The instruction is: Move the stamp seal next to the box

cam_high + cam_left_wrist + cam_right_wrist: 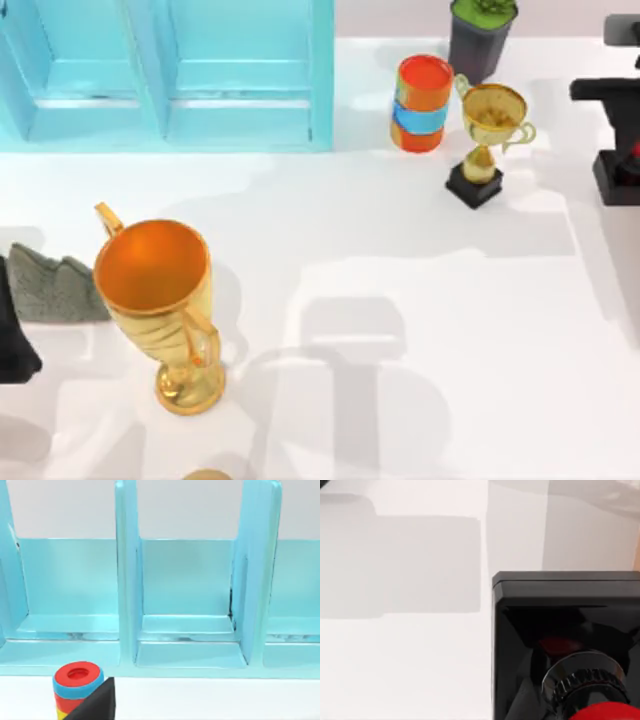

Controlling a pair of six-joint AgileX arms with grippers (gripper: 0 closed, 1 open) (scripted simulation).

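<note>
The stamp seal [620,175] sits at the table's far right edge, under your right gripper [608,92] (I cannot tell its finger state). Centre over the red knob [607,712], grip squarely, then carry it toward the blue box [165,70].

Open table centre [420,330]; small trophy [487,140] and stacked bowls [422,103] crowd the box [170,70].
</note>
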